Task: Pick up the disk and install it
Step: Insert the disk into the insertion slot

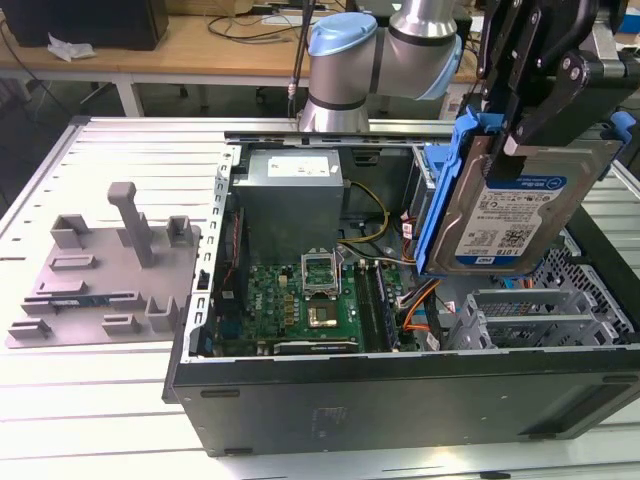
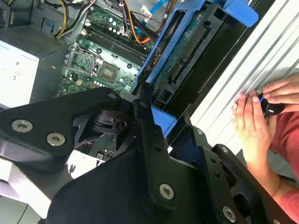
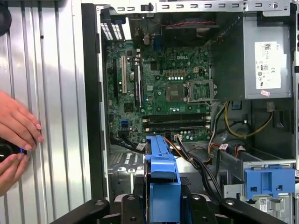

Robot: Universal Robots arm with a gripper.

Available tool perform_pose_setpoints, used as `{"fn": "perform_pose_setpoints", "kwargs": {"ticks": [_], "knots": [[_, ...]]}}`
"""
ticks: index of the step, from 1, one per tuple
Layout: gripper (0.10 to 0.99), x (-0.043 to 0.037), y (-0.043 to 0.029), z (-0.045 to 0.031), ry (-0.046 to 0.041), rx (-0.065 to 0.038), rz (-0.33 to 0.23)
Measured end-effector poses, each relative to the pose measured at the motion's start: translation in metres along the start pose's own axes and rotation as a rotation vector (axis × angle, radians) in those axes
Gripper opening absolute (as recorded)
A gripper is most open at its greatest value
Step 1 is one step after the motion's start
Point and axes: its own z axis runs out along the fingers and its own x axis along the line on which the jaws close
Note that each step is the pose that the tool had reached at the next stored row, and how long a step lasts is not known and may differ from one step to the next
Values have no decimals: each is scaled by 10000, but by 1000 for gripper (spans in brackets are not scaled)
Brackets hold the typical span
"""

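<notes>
The disk [image 1: 512, 215], a silver drive with a white-and-blue label in a bright blue carrier frame, hangs tilted in the air above the open computer case [image 1: 400, 385], over its end at the exterior view's right. My gripper [image 1: 517, 148] is shut on the disk's upper edge with black fingers. The second wrist view looks along the disk [image 2: 184, 53], with its circuit-board side and blue frame running away from the gripper [image 2: 158, 122]. In the first wrist view the disk's blue frame [image 3: 161, 175] stands edge-on between the fingers, above the case's drive area.
Inside the case lie a green motherboard [image 1: 300, 300], a grey power supply [image 1: 290, 195], cables and a blue drive bay bracket [image 3: 269, 182]. A grey fixture plate [image 1: 100, 270] sits at the exterior view's left. A person's hands [image 2: 254, 116] rest beside the case.
</notes>
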Motion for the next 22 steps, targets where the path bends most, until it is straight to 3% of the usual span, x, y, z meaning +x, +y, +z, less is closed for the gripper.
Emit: {"fn": "perform_pose_setpoints", "kwargs": {"ticks": [9, 22], "knots": [[369, 46, -128, 2, -1, -61, -172], [369, 80, -484, 9, 1, -149, -263]]}}
